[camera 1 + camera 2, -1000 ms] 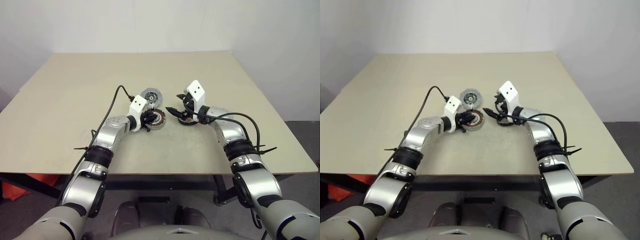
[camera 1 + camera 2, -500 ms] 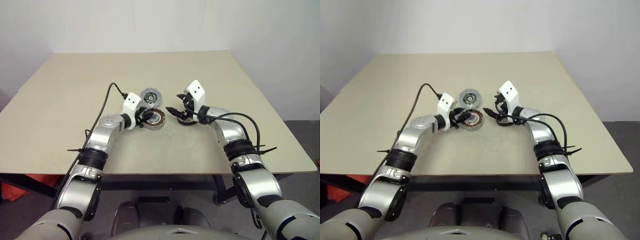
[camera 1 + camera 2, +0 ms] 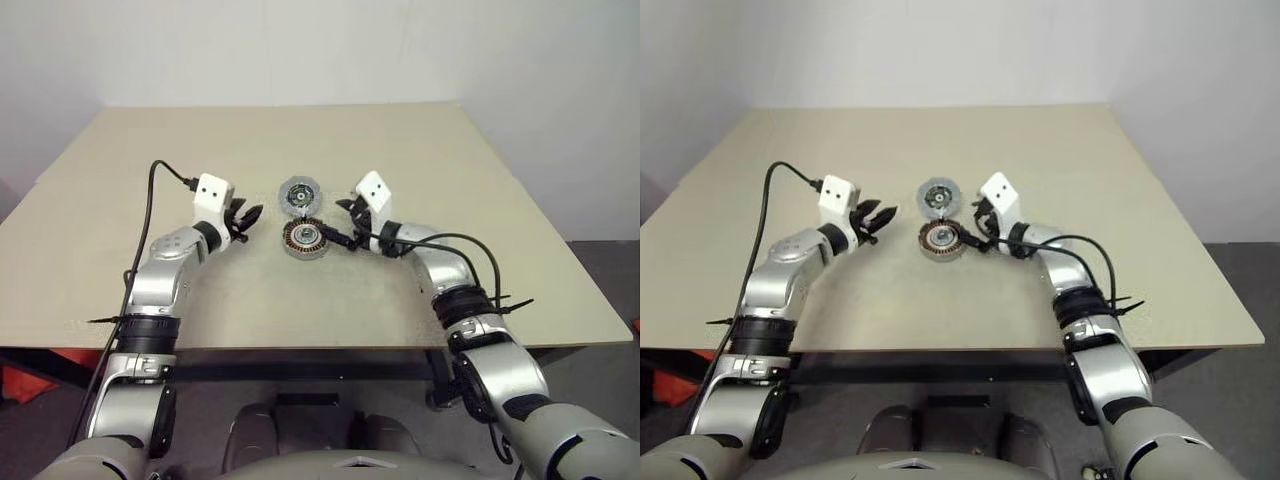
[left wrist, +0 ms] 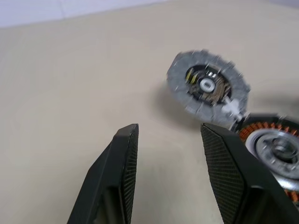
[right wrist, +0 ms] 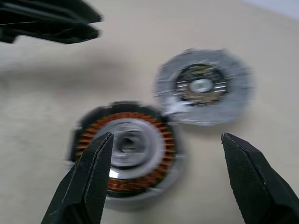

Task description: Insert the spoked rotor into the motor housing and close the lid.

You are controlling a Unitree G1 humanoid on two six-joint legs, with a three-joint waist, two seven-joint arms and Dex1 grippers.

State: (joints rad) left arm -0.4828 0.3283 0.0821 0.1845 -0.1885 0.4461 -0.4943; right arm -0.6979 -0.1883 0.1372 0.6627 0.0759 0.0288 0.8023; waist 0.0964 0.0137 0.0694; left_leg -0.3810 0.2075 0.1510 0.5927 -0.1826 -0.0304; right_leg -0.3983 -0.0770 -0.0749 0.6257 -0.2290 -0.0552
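I see the left gripper and right gripper both released, empty; lid lies flat at frame centre beside the motor housing; a careless push risks shoving both aside

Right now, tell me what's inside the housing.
Inside the housing: a ring of copper windings around a silver hub. No black-rimmed rotor visible on it. The lid lies open beside it.

On the table, the motor housing lies centrally, the lid just behind, apparently touching it. Left gripper sits left, right gripper right.
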